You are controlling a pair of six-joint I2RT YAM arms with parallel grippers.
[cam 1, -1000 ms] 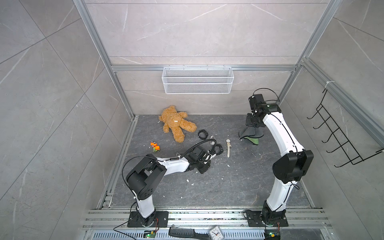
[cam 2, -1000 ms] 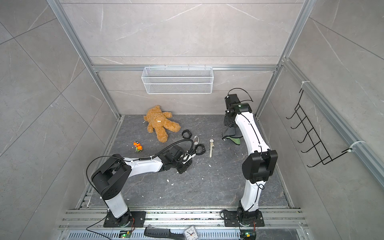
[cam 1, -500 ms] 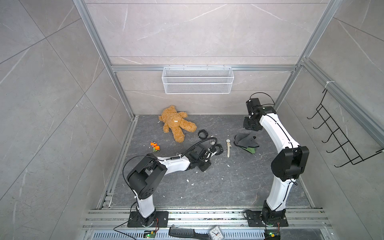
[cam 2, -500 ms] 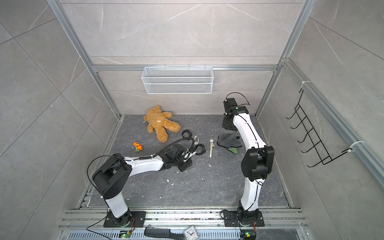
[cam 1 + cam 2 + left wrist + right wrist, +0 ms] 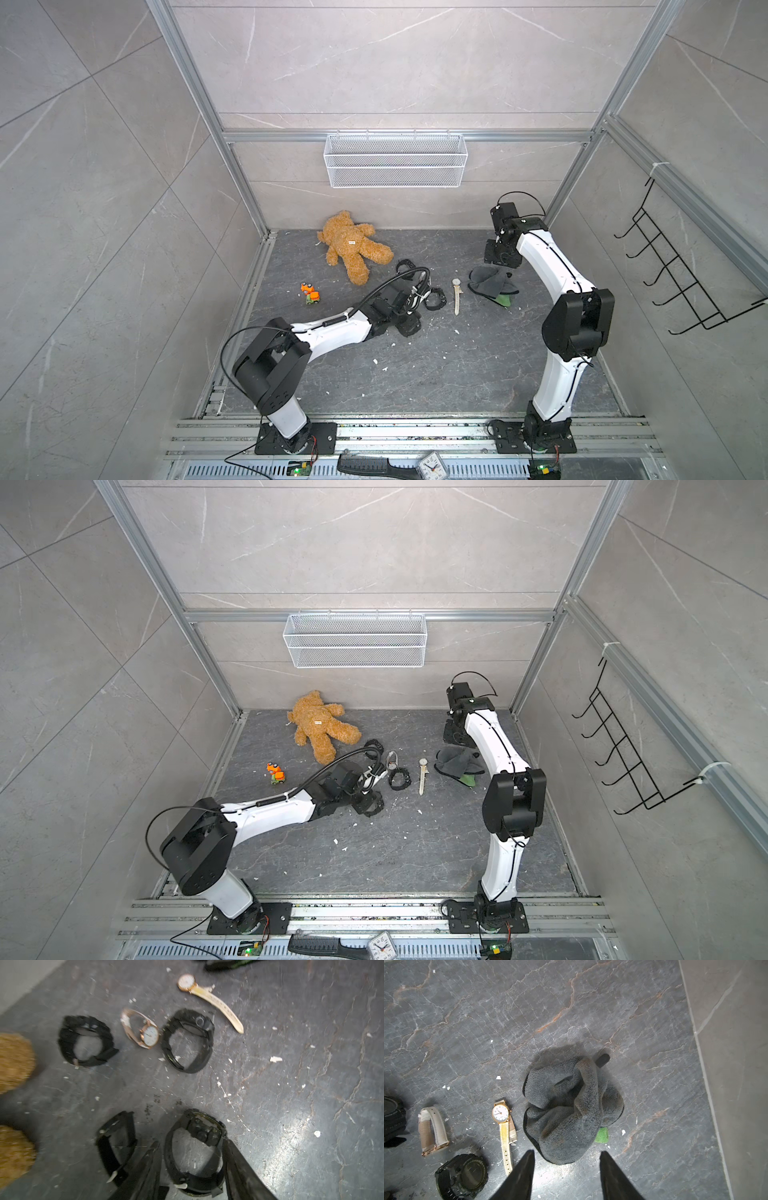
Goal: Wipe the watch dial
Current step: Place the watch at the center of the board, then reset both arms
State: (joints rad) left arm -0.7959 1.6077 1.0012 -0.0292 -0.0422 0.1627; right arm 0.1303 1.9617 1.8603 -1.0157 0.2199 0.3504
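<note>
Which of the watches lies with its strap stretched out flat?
The gold-cased watch with the cream strap, beside the grey cloth. The other watches have their straps closed into loops.

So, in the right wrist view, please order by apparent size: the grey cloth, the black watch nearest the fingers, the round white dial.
1. grey cloth
2. black watch, nearer the camera, so possibly flattered
3. white dial

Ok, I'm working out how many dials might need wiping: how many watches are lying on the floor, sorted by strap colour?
Black-strap watches: 4 (one shows only its strap)
Light-strap watches: 2
Total: 6
</note>
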